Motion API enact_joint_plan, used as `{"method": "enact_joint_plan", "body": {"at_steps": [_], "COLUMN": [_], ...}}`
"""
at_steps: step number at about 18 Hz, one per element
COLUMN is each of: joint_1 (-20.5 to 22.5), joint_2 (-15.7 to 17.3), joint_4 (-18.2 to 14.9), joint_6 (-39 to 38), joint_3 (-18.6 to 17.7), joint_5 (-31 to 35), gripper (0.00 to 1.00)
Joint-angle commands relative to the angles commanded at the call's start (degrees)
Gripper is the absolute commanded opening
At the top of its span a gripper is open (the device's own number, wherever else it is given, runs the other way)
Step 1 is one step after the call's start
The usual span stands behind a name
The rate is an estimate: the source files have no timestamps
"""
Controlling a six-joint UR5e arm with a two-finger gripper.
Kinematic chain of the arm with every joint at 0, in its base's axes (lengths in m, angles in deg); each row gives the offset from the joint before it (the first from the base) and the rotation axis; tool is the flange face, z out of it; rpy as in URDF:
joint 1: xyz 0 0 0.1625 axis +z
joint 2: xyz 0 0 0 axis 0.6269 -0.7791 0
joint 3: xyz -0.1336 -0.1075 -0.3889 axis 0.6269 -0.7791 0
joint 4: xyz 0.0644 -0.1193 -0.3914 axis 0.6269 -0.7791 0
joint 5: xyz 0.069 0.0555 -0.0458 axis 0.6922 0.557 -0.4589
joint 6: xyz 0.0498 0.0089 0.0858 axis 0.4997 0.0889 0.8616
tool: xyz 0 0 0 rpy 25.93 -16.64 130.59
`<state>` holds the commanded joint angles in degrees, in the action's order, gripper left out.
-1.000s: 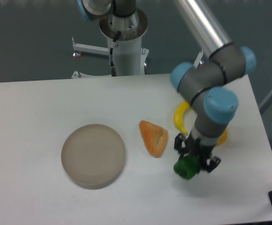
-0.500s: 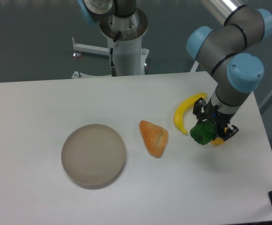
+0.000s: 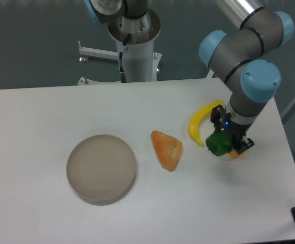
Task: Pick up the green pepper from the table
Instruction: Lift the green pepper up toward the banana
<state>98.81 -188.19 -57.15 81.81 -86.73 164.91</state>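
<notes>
Claw: the black two-finger claw [image 3: 225,144] points downward, its jaws closed against the sides of the small glossy dark-green lumpy pepper [image 3: 218,144].
Green pepper: held between the jaws at the right side of the large flat white counter [image 3: 46,112]; it is lifted clear of the surface.
Arm: grey tube links with light-blue joint caps [image 3: 261,81] rise from the claw toward the upper right.
Just beside the claw: a curved yellow banana [image 3: 200,123] lies at its left, with an orange-yellow bit showing just behind the claw.
Further left: an orange wedge-shaped piece [image 3: 167,149] lies near the counter's middle.
Far left: a round grey plate [image 3: 101,169] sits well apart from the pepper.
</notes>
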Motion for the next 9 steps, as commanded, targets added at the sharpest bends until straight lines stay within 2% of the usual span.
{"method": "enact_joint_plan", "body": {"at_steps": [9], "joint_1": [0.09], "joint_2": [0.62], "joint_4": [-0.26], "joint_6": [0.26], "joint_3": [-0.26], "joint_5": [0.44], "gripper": [0.29]}}
